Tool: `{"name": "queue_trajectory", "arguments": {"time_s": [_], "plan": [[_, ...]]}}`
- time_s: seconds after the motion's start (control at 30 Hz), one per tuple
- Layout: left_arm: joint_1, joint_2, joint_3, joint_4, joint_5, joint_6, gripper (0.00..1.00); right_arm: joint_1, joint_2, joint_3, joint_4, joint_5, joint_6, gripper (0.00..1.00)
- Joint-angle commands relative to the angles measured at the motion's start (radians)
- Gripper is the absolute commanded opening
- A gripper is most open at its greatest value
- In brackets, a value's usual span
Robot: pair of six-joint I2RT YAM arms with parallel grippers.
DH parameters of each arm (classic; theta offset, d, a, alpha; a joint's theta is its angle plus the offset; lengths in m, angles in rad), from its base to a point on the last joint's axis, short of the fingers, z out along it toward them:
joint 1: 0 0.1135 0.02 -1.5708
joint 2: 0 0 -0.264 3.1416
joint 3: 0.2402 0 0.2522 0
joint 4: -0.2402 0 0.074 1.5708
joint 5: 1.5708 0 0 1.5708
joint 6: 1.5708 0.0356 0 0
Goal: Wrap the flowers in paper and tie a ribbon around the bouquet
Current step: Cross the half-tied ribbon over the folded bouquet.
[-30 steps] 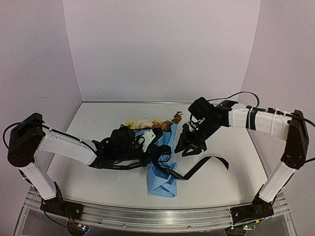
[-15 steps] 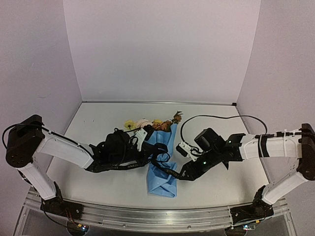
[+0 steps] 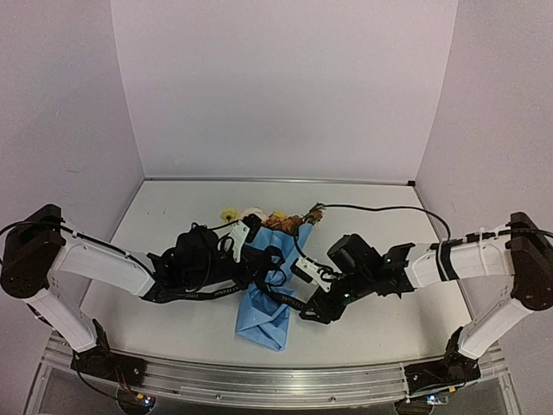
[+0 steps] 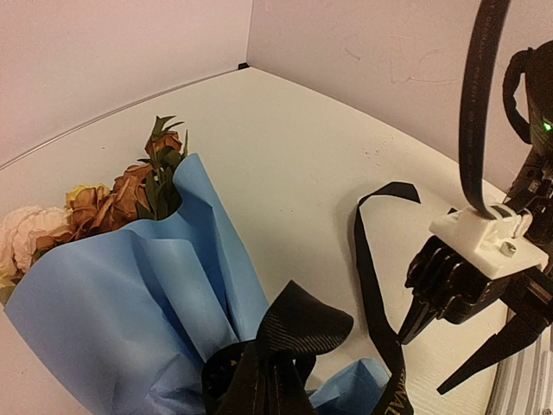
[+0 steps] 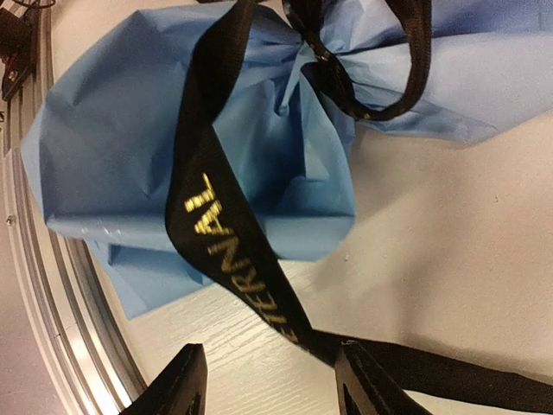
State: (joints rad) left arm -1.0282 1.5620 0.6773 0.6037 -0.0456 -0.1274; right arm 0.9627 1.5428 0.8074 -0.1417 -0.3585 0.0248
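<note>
The bouquet lies on the table: light blue paper (image 3: 263,313) (image 4: 121,303) (image 5: 130,147) wrapped as a cone, its narrow end toward the front edge. Yellow, pink and orange-brown flowers (image 3: 255,214) (image 4: 104,203) stick out at the far end. Black lettered ribbon (image 3: 287,299) (image 4: 298,333) (image 5: 220,225) pinches the cone's middle in a loose loop, and a strand trails right. My left gripper (image 3: 252,264) is shut on the ribbon beside the cone; its fingers are visible in the left wrist view. My right gripper (image 3: 313,309) (image 4: 422,366) (image 5: 275,385) stands open just right of the cone, low over the table, with the strand running between its fingers.
White table (image 3: 173,207) with pale walls at the back and on both sides. A metal rail (image 3: 276,376) runs along the front edge, close to the cone's tip. The right arm's black cable (image 3: 371,207) arcs over the table to the right of the flowers.
My right arm has swung toward the front on the bouquet's right side, jaws widening. The bouquet and left gripper have shifted slightly left, and the cone's tip has turned left.
</note>
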Motion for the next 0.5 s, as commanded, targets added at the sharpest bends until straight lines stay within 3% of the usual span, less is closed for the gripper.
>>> {"name": "queue_trajectory", "arguments": {"time_s": [0.0, 0.13, 0.47], "plan": [[0.020, -0.028, 0.004, 0.042, 0.013, -0.007, 0.00, 0.001, -0.014, 0.015, 0.001, 0.013, 0.008, 0.47], [0.026, -0.028, -0.001, 0.053, 0.016, -0.012, 0.00, 0.001, -0.006, 0.020, -0.012, -0.001, 0.057, 0.42], [0.046, -0.027, -0.001, 0.057, 0.041, -0.021, 0.00, 0.008, 0.040, 0.017, 0.107, 0.102, -0.016, 0.55]]}}
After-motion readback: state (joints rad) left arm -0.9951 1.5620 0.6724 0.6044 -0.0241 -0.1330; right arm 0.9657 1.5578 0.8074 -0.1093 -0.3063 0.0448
